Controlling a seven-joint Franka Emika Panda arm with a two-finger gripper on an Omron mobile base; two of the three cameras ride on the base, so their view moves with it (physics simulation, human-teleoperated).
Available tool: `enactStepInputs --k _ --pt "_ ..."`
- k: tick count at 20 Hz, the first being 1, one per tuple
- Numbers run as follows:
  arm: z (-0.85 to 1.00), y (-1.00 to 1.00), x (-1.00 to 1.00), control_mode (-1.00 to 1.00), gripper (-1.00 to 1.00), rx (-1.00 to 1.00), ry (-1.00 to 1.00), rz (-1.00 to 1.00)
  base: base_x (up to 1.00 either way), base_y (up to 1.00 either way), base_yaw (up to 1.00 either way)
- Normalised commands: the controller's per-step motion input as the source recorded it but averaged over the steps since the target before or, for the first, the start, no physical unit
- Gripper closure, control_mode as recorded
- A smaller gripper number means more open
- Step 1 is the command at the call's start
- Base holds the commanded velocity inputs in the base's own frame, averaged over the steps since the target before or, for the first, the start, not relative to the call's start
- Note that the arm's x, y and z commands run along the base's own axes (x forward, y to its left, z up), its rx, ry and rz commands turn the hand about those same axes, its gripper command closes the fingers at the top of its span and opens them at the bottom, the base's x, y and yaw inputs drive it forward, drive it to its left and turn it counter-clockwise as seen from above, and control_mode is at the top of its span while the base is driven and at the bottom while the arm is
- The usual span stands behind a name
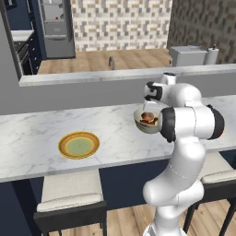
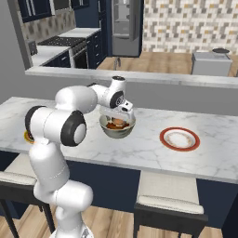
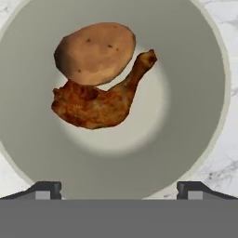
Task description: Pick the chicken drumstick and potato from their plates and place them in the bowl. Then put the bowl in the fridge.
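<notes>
Directly under the jaws (image 3: 119, 188), which stand wide apart and hold nothing, the bowl (image 3: 195, 93) sits on the marble surface (image 1: 37, 133). Inside it the potato (image 3: 95, 52) lies touching the chicken drumstick (image 3: 97, 102). Two plates flank it: orange-rimmed (image 1: 79, 145), red-rimmed (image 2: 180, 139). No writing shows.

Potato (image 3: 95, 53) against drumstick (image 3: 100, 102) — inside bowl (image 3: 195, 102)

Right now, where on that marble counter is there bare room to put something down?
Bare marble lies between the yellow-rimmed plate and the bowl, and between the bowl and the red-rimmed plate. It is crowded at the bowl, where the open gripper hangs over potato and chicken drumstick.
</notes>
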Motion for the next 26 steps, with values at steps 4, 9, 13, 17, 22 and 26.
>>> enactStepInputs --k 4,9,13,17,22,26 --pt "0.0 -0.01 -0.59 -1.0 -1.0 0.0 -0.09 0.0 0.0 0.0 0.0" --pt "0.0 0.0 0.05 -1.0 -1.0 0.0 -0.03 -0.23 0.0 0.0 0.0" --pt "0.0 0.0 0.02 -1.0 -1.0 0.0 0.0 -0.32 0.0 0.0 0.0" --pt "0.0 0.06 0.04 -1.0 -1.0 0.0 0.0 -0.36 0.0 0.0 0.0" --pt "-0.06 0.0 0.04 -1.0 -1.0 0.0 0.0 -0.33 0.0 0.0 0.0" --pt "-0.15 0.0 0.12 -1.0 -1.0 0.0 0.0 -0.16 0.0 0.0 0.0"
